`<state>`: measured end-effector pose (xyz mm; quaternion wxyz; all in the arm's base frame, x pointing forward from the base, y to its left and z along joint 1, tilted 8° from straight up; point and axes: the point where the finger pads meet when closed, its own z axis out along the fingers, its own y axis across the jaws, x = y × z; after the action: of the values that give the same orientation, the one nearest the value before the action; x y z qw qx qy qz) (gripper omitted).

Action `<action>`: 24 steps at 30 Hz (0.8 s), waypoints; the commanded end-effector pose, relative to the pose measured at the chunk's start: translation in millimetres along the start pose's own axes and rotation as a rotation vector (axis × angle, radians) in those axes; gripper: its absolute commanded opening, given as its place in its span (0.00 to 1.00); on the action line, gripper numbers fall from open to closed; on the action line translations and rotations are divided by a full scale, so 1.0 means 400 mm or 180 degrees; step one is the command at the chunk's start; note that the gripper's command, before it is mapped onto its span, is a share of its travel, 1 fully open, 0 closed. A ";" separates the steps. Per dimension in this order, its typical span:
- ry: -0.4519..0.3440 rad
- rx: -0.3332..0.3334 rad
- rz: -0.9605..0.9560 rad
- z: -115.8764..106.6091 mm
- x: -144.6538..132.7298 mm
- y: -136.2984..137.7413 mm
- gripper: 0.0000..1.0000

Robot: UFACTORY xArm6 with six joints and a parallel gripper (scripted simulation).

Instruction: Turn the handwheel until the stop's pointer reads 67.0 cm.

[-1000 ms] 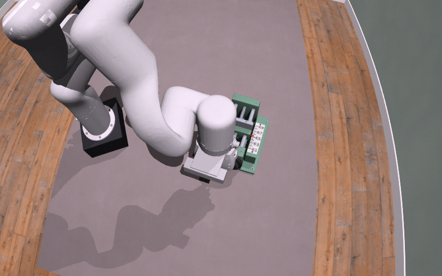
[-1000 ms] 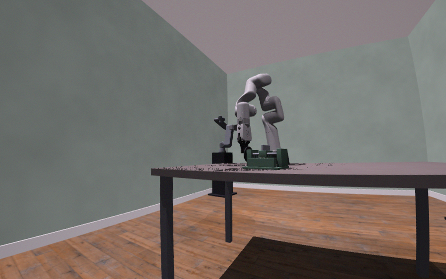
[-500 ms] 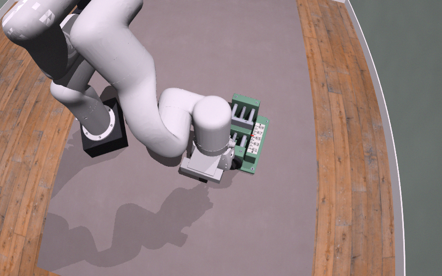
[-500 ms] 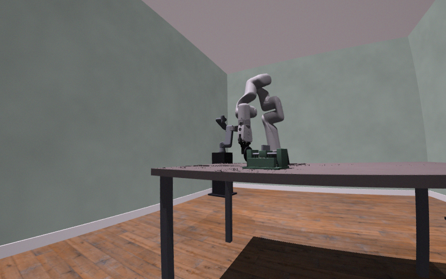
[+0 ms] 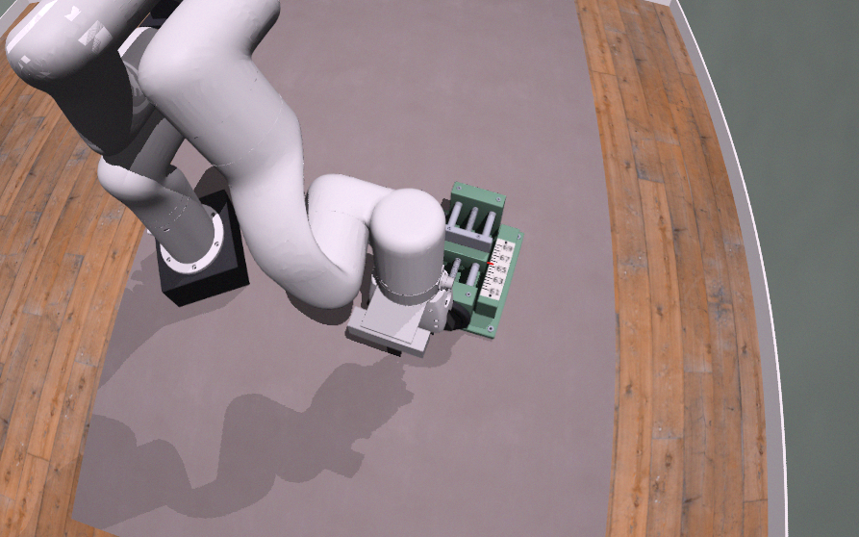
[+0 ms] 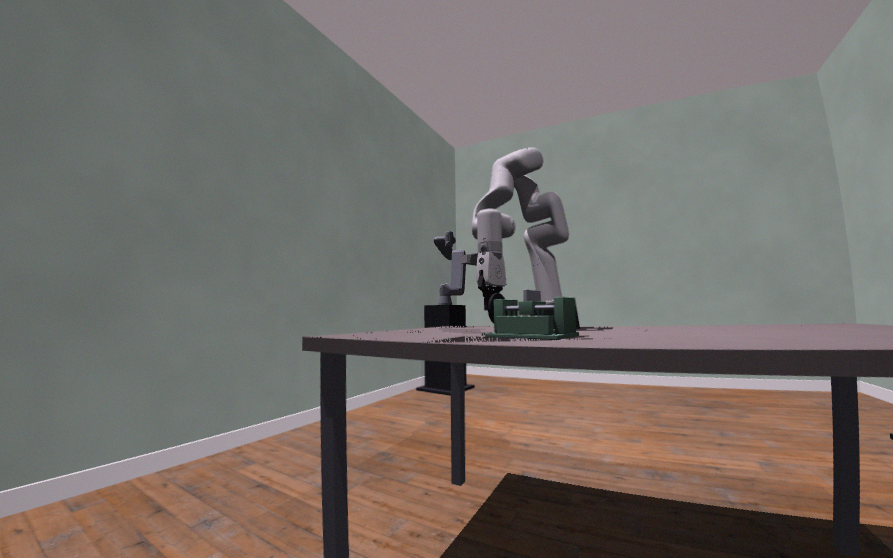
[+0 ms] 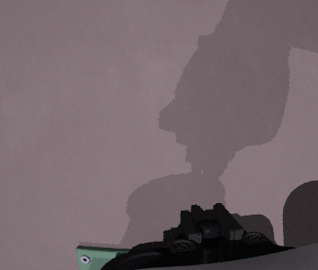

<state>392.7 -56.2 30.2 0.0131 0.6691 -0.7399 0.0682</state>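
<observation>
Gripper (image 5: 448, 314) pinched on the handwheel (image 5: 460, 319) at the near end of the green fixture (image 5: 493, 320), mid-table. Pointer (image 5: 491, 265) looks around 65–66 on the scale (image 5: 500, 268). Risks: overshooting 67, fingers slipping off the crank, wrist running out of rotation.

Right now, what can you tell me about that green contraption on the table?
The green fixture is a flat base plate on the grey table, carrying two raised green blocks joined by three grey rods. A lighter grey block spans the rods. Along one edge runs a white scale numbered 61 to 69, with a small red pointer between 65 and 67. At the near end, the gripper grips the dark handwheel, mostly hidden under the wrist.
</observation>
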 end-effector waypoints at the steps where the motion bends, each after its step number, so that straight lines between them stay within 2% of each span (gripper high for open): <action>1: 0.0001 0.0002 0.0000 0.001 0.000 0.001 0.06; 24: 0.0001 0.0002 0.0000 0.012 0.000 0.005 0.06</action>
<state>391.0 -56.6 25.1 0.0131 0.6692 -0.7399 0.0682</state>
